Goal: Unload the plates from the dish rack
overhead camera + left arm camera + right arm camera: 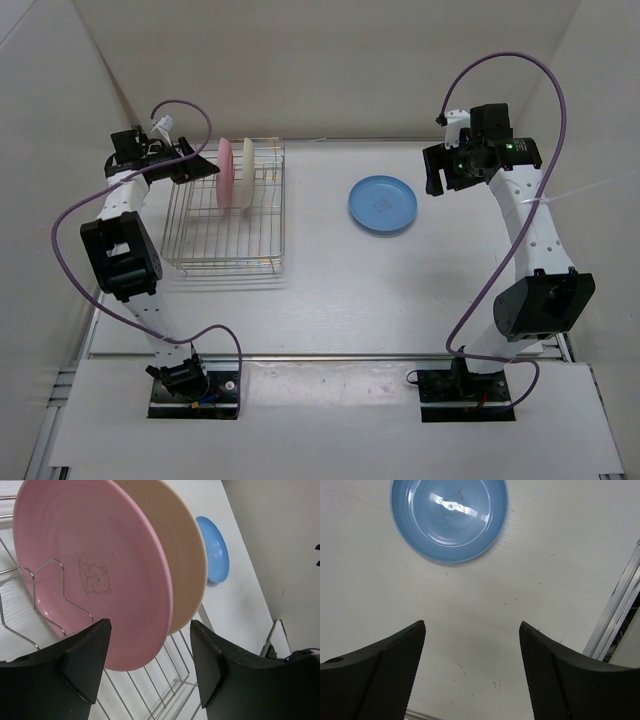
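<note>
Left pincer: wide, empty, gap aimed at the pink plate rim (the nearer arm).
Pink plate: on edge in dish rack, far-left corner of the table, cream plate just beside.
Right pincer: wide, empty.

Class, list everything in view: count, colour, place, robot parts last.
pink plate: one, pink, upright in the dish rack
cream plate: one, cream, upright in the rack, right of the pink plate
blue plate: one, light blue, flat on the table, right of the rack
dish rack: one, silver wire, left part of the table
table: one, white, beneath all
cables: two, purple, one looping on each side
left gripper: one, black, open at the pink plate
right gripper: one, black, open above the table
</note>
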Robot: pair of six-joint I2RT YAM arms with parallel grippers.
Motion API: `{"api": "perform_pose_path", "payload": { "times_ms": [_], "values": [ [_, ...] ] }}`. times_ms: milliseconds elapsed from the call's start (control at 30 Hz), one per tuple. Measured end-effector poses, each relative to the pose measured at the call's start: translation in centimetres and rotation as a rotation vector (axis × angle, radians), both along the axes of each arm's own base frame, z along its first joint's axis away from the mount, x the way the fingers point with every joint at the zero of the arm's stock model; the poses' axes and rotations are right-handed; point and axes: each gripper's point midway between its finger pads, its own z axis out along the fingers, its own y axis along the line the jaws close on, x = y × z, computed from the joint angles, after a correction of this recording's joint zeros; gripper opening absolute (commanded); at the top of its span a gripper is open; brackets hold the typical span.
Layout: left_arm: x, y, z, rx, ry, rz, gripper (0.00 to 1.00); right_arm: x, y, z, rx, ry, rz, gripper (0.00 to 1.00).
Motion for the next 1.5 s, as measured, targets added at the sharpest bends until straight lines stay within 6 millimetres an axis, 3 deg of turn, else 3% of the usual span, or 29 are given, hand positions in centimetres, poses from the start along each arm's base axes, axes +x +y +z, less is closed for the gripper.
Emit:
{"api": "perform_pose_path", "payload": {
  "times_ms": [167,200,267,333,400,500,600,867,1100,1300,1500],
  "values": [
    [0.3,-0.9,-1.5,-0.015,0.035,-0.020,0.69,0.0,0.0,0.0,0.000,0.000,0.000,0.79],
    [0.3,-1.2,-1.7,-0.018,0.040,-0.026,0.56,0.0,0.0,0.0,0.000,-0.001,0.000,0.79],
    [0.3,-1.9,-2.1,-0.023,0.053,-0.038,0.48,0.0,0.1,0.0,0.003,0.000,0.001,0.79],
    [0.1,-2.5,-2.0,-0.042,0.057,-0.061,0.31,0.0,0.1,0.0,0.005,0.001,-0.001,0.79],
    [0.0,-2.9,-1.7,-0.049,0.051,-0.074,0.22,-0.2,0.1,-0.2,0.005,0.007,-0.002,0.79],
    [0.5,-3.0,-1.2,-0.033,0.021,-0.077,0.20,-0.3,0.1,-0.5,0.005,0.017,-0.003,0.79],
    [0.8,-2.5,-0.8,-0.025,0.005,-0.066,0.11,-0.4,0.1,-0.8,0.004,0.024,-0.003,0.79],
    [0.7,-2.5,-0.7,-0.019,0.015,-0.064,0.11,-0.5,0.1,-0.9,0.004,0.027,-0.002,0.79],
    [0.5,-2.5,0.8,-0.009,0.022,-0.071,0.11,-0.8,0.1,-1.1,0.003,0.033,-0.003,0.79],
    [0.1,-2.8,4.2,0.000,-0.015,-0.092,0.11,-1.0,0.0,-0.6,0.009,0.021,-0.015,0.79],
    [-2.2,-4.1,10.2,0.091,-0.131,-0.132,0.11,-1.1,-0.3,-0.1,0.004,0.009,-0.037,0.78]
  ]
}}
